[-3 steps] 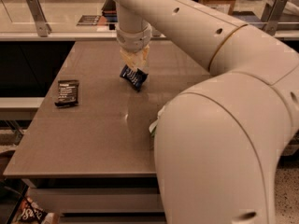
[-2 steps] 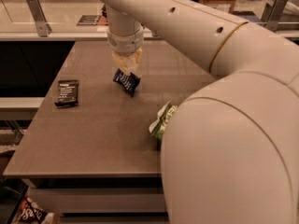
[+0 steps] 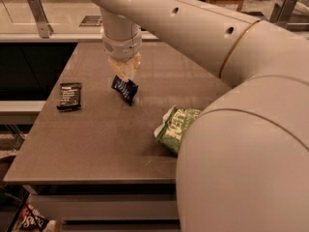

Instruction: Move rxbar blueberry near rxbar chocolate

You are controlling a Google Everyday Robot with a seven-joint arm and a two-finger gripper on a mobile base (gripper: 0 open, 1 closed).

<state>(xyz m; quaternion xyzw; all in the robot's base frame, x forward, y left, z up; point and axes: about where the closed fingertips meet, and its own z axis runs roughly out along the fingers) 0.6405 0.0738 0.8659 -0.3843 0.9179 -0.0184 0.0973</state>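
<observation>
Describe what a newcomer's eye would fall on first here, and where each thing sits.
The huge cream robot arm fills the right and top of the view. Its tool, over the middle of the table, grips the navy rxbar blueberry, tilted. The black rxbar chocolate lies flat near the left edge; a green bag sits to the right.

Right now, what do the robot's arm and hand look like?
The arm is thick, smooth, cream-white tubing with small dark round holes and a thin gold ring at one joint. A ribbed white collar leads to the hand, pale and yellowish, over the table, shut on the rxbar blueberry.
</observation>
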